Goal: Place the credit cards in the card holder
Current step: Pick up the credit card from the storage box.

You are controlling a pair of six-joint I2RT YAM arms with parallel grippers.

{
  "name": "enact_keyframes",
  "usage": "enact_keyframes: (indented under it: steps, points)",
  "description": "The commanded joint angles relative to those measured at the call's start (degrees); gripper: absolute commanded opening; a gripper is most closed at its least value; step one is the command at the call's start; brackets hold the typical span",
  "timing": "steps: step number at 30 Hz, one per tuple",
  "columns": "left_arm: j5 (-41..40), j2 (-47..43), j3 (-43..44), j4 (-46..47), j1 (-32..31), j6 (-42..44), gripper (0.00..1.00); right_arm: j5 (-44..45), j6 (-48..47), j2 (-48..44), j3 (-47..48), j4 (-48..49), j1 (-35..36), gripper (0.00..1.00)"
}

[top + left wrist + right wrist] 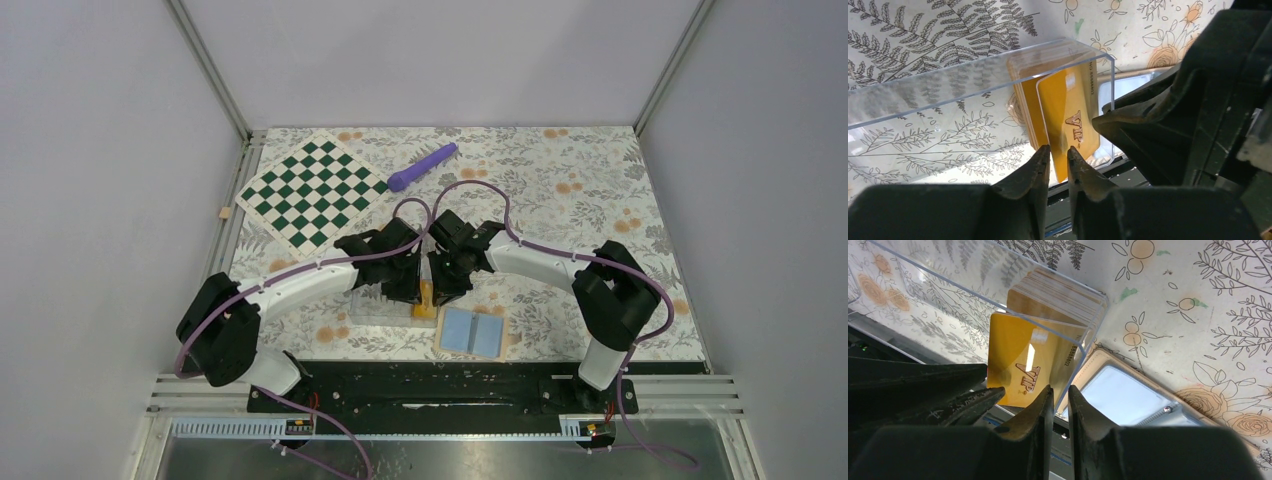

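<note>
Matte tabletop (600,200), printed with grey ferns and orange blossoms. At far left, a square green-and-white chequered board (313,192), flat, turned like a diamond. Near the front centre, a clear hard-plastic case (948,90), trough-shaped, glossy, straight-walled. Behind it and well apart, a smooth purple rod (422,166) with one tapered end. Just beside the case, toward the near edge, the card holder (472,332): lying open, tan rim, light blue pockets facing up. Packed at one end of the case, a stack of thin orange-yellow credit cards (1058,290), edges lined up like ribs. Standing half out of that stack, one raised credit card (1068,110), glossy, round-cornered, marked VIP.

White left arm (300,285) and right arm (540,262), both bowed inward, elbows out, black wrists meeting over the case. Left pincer (1058,155): nearly pressed together, at the lower corner of the raised credit card. Right pincer (1060,394): only a narrow slit, the case's edge running toward it; gripping or not, cannot tell.

From above only: board, rod, both arms whole. From the left wrist only: one fingertip (1113,125) of the right pincer against the card's face. From the right wrist only: the holder's small metal snap.
</note>
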Motion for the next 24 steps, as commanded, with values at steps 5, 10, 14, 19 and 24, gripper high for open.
enact_keyframes:
  steps: [5, 10, 14, 19, 24]
  points:
    - [5.6, -2.9, -1.8, 10.4, -0.3, -3.5, 0.24, -0.5, -0.7, -0.1, 0.2, -0.1, -0.1, 0.22]
    - [7.6, -2.1, -3.1, 12.9, -0.3, -4.6, 0.22, -0.3, -0.7, -0.1, 0.2, -0.1, -0.2, 0.22]
    - [8.1, -3.1, -5.1, 15.4, -0.3, -6.0, 0.18, -0.3, -0.8, -0.3, 0.2, -0.1, -0.2, 0.22]
    - [9.0, -2.1, -5.8, 15.4, -0.3, -5.7, 0.18, -0.5, -0.7, -0.5, 0.3, 0.0, -0.2, 0.24]
    - [10.7, -3.2, -7.3, 18.2, -0.3, -6.3, 0.19, -1.7, -0.3, -1.7, -0.3, 1.2, -0.6, 0.29]
